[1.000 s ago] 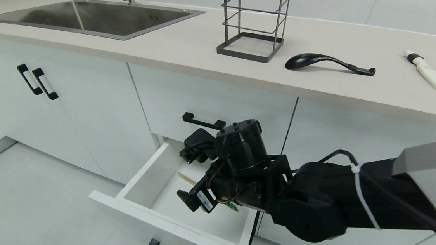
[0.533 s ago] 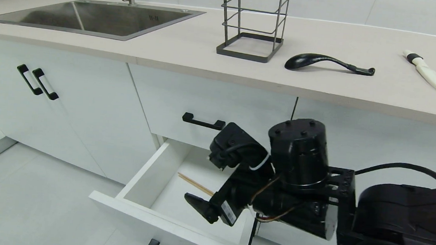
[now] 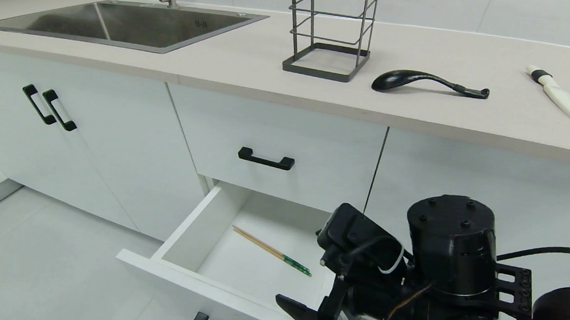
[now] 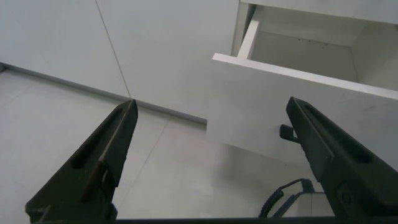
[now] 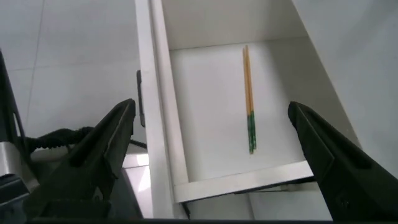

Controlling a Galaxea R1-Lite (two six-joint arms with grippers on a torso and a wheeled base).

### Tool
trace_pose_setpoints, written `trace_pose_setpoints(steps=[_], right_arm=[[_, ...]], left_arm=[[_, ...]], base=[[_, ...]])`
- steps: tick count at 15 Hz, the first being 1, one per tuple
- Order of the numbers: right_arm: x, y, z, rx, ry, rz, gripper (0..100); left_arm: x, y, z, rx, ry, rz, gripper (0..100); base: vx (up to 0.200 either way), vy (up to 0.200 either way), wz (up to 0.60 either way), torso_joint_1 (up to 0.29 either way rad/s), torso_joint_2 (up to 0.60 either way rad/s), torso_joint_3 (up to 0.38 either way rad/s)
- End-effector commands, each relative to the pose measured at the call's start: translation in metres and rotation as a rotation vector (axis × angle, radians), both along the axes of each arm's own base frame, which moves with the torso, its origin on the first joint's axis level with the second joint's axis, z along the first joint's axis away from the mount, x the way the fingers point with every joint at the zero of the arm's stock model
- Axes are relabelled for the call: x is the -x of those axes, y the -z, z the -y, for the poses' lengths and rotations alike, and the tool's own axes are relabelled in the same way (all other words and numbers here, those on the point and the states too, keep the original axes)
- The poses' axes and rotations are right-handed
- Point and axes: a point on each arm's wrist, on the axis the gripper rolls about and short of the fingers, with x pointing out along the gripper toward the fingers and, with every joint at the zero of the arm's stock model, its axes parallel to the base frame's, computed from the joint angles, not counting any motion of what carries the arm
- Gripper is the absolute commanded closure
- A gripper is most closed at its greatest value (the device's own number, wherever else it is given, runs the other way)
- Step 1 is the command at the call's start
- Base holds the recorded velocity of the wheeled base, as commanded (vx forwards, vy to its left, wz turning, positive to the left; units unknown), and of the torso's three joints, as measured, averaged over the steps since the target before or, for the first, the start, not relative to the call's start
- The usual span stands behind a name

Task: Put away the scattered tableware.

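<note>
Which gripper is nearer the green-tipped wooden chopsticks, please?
Right. The right gripper hangs over the white drawer holding the green-tipped wooden chopsticks; the left gripper is outside its front.

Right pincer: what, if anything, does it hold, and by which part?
Nothing. The right pincer is open and empty; the chopsticks lie loose in the drawer.

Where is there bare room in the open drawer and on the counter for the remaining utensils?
In the drawer, the floor is bare between the chopsticks and the front panel; a strip at least as wide runs behind them. On the counter, a wide patch lies free between the sink and the rack. It is tightest between rack and black spoon.
</note>
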Motion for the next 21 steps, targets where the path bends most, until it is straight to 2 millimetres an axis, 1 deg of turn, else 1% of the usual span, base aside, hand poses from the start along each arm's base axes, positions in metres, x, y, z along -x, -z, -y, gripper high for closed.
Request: trace_pose_setpoints(steps=[1,2,5,14,18,21], right_arm=[[-0.002,0.012,0.0,-0.012,0.004,0.006,0],[-0.002,0.018,0.0,-0.017,0.005,0.006,0],[-0.002,0.022,-0.001,-0.009,0.004,-0.002,0],[-0.002,0.027,0.0,0.008,0.003,-0.013,0],[-0.002,0.028,0.0,0.011,0.003,-0.017,0],[-0.001,0.028,0.001,0.014,0.003,-0.018,0]], left_arm=[[0.0,0.0,0.0,0.0,-0.001,-0.001,0],[0.0,0.0,0.0,0.0,-0.001,-0.001,0],[0.0,0.0,0.0,0.0,-0.001,-0.001,0],[0.0,0.0,0.0,0.0,-0.001,-0.001,0],[0.0,0.0,0.0,0.0,-0.001,-0.001,0],[0.0,0.0,0.0,0.0,-0.001,-0.001,0]], base=[[0.0,0.0,0.0,0.0,0.0,0.0],[0.0,0.0,0.0,0.0,0.0,0.0],[0.0,0.0,0.0,0.0,0.0,0.0],[0.0,0.0,0.0,0.0,0.0,0.0],[0.0,0.0,0.0,0.168,-0.11,-0.046],[0.0,0.0,0.0,0.258,-0.25,-0.222]])
